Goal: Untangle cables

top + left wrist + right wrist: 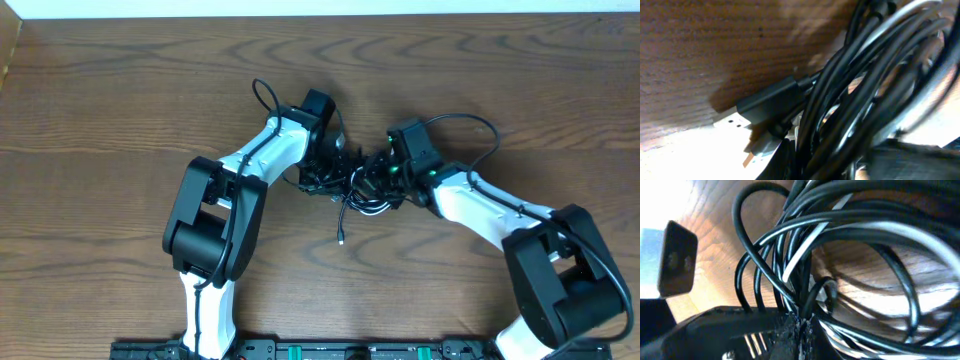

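Observation:
The cables (350,190) lie as one tangled bundle at the middle of the table, and a loose plug end (341,240) trails toward the front. My left gripper (335,162) comes in from the left and is shut on the bundle. Its wrist view is filled with black cords (855,100) and a black USB plug (767,102). My right gripper (385,173) comes in from the right. Its fingers (790,335) are pressed together on a black loop of the cables (840,235), beside a white cord (810,245).
The brown wooden table (120,90) spreads on all sides of the bundle. Thick black wires (470,125) arc over the right arm. A dark block with two holes (677,257) hangs at the left of the right wrist view.

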Robot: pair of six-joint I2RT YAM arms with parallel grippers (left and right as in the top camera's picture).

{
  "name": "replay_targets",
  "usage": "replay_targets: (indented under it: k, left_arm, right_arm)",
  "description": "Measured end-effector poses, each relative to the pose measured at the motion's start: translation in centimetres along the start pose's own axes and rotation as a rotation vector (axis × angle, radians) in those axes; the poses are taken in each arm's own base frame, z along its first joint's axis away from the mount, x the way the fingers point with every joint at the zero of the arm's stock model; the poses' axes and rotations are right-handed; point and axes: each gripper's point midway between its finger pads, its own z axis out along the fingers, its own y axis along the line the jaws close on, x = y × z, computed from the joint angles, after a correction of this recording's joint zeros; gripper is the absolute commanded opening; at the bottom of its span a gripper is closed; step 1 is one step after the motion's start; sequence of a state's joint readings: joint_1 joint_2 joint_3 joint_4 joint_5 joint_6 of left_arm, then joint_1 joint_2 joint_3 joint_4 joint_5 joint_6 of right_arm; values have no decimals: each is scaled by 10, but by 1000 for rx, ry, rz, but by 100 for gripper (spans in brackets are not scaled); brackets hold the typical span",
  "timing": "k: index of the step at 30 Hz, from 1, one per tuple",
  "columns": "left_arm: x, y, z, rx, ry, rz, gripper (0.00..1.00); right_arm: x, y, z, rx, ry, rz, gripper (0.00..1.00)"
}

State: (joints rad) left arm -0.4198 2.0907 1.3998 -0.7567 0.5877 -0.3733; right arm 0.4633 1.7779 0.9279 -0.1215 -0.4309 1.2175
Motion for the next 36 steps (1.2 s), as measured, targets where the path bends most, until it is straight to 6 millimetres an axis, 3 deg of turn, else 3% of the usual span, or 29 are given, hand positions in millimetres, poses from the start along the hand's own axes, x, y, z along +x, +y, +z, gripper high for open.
replay_targets:
  k: [6, 19, 25, 29, 30, 32, 33, 36]
  left_arm:
    - [1, 0, 0, -1, 3, -1, 8]
    - [9, 2, -3, -13, 39, -24, 8]
    - [27, 29, -11, -76, 116, -97, 8]
    - [28, 40, -18, -82, 128, -115, 7]
    - [28, 42, -19, -81, 128, -117, 8]
    - [26, 43, -20, -74, 125, -120, 7]
    - [26, 42, -20, -68, 125, -118, 8]
    - [26, 40, -20, -53, 126, -116, 8]
  right_arm:
    - [-17, 13, -21, -51, -50, -67, 1]
    - [-44, 2, -36, -70, -66, -112, 1]
    - [-94, -12, -59, -57, -206, -107, 1]
    - [-104, -13, -65, -68, -228, -113, 1]
    - [-105, -8, -66, -92, -223, -137, 4]
    - [-101, 4, -67, -145, -199, -192, 23]
    - [-96, 8, -67, -165, -177, -216, 27]
    - [-77, 18, -65, -215, -97, -295, 32]
